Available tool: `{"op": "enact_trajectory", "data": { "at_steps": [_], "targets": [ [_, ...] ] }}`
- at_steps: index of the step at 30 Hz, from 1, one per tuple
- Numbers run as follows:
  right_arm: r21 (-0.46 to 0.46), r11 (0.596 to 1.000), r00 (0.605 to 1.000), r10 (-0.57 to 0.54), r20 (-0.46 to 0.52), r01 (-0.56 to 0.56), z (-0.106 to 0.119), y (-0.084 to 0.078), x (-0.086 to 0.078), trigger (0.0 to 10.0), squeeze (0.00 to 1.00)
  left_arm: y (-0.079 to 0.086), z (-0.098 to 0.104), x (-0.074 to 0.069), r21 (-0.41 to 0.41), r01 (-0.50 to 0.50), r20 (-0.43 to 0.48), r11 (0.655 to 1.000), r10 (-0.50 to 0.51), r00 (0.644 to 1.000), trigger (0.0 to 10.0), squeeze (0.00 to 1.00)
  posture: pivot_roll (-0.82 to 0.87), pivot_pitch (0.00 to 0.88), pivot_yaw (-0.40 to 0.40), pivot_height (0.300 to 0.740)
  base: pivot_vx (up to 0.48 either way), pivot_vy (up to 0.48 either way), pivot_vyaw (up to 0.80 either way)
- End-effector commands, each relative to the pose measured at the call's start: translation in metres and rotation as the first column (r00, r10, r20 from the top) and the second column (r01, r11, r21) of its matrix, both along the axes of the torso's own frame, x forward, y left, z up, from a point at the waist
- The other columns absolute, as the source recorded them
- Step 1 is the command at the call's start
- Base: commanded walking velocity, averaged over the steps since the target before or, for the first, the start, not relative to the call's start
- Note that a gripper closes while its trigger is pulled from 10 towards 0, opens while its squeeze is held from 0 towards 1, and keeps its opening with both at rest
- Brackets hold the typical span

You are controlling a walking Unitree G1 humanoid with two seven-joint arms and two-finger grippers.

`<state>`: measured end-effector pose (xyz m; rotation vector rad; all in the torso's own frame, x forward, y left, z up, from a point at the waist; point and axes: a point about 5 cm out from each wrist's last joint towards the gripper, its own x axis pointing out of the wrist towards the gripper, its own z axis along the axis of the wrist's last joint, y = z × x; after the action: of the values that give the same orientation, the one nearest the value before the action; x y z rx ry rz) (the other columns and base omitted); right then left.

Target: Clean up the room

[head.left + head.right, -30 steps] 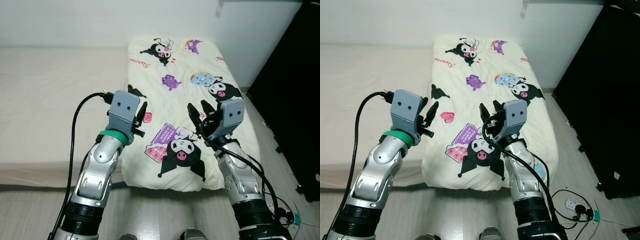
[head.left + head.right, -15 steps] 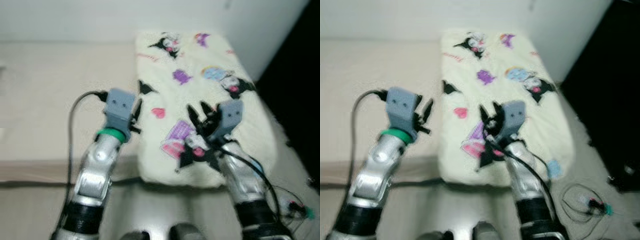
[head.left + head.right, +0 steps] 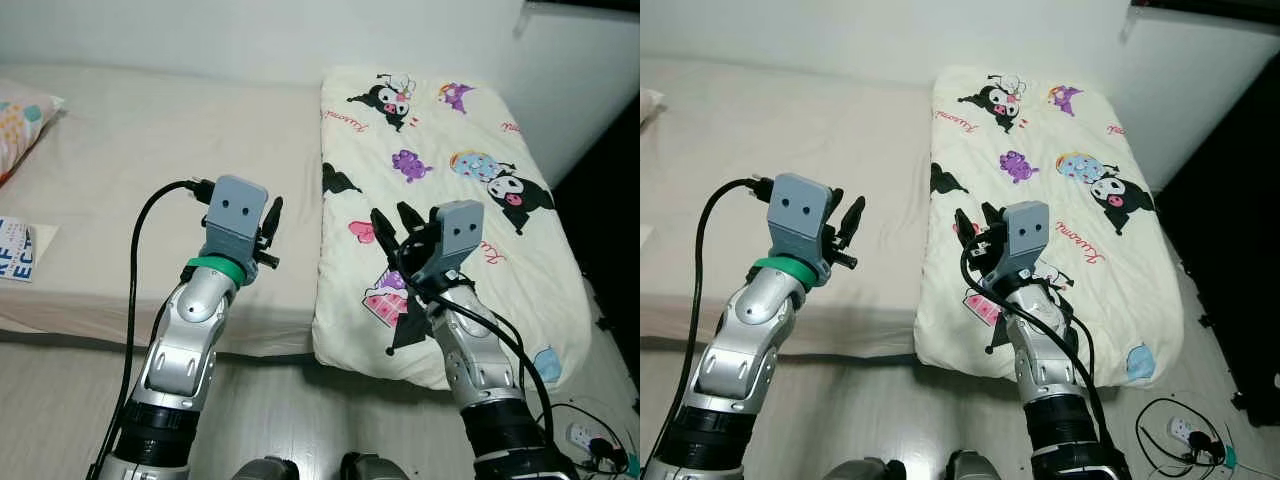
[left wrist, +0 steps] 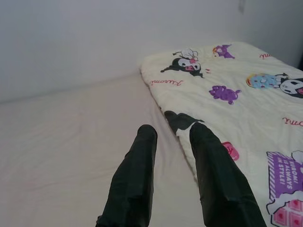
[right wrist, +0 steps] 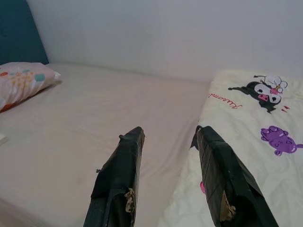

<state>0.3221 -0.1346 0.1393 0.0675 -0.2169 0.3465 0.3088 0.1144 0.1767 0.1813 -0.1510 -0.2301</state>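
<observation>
Left eye view: the robot stood at the foot of a bed (image 3: 120, 170) covered by a plain beige sheet. A cream blanket (image 3: 450, 200) printed with cartoon figures lay folded along the bed's right side, its near edge hanging over the mattress. The left gripper (image 3: 268, 225) hovered above the bare sheet just beside the blanket's edge, fingers parted and empty. The right gripper (image 3: 393, 225) hung over the blanket, also spread and holding nothing. A pillow (image 3: 18, 120) lay at far left.

Both arms are silver with black joints, each ending in a grey-blue wrist box. The left tool (image 3: 268, 226) and right tool (image 3: 395, 226) have long black fingers. A green band rings the left wrist, and a black cable (image 3: 143, 260) loops beside that arm.
</observation>
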Motion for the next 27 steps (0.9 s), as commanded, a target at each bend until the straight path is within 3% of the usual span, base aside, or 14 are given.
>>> {"op": "enact_trajectory", "data": {
  "at_steps": [1, 13, 23, 27],
  "targets": [
    [-0.010, 1.000, 1.000, -0.015, -0.019, 0.014, -0.0056, -0.0034, -0.0006, 10.0, 0.00, -0.0035, -0.0019, -0.0010, 0.008, 0.017, -0.001, 1.000, -0.017, 1.000, 10.0, 0.00, 0.00, 0.037, 0.012, 0.740, 0.000, -0.401, 0.00],
    [-0.017, 1.000, 1.000, -0.014, -0.021, 0.013, -0.0061, -0.0032, -0.0003, 10.0, 0.00, -0.0032, -0.0028, -0.0005, 0.005, 0.012, -0.008, 1.000, -0.011, 1.000, 10.0, 0.00, 0.00, 0.036, 0.012, 0.740, 0.000, -0.388, 0.00],
    [-0.020, 1.000, 1.000, -0.006, -0.025, 0.006, -0.0069, -0.0028, -0.0009, 10.0, 0.00, -0.0014, -0.0052, 0.0010, -0.003, -0.005, -0.027, 1.000, 0.005, 1.000, 10.0, 0.00, 0.00, 0.039, 0.013, 0.740, 0.000, 0.000, 0.00],
    [-0.045, 0.999, 0.999, -0.018, -0.037, 0.016, -0.0097, -0.0027, 0.0001, 10.0, 0.00, -0.0016, -0.0071, 0.0012, 0.009, -0.009, -0.032, 1.000, 0.009, 0.999, 10.0, 0.00, 0.00, 0.037, 0.013, 0.740, 0.000, 0.000, 0.71]
  ]
}}
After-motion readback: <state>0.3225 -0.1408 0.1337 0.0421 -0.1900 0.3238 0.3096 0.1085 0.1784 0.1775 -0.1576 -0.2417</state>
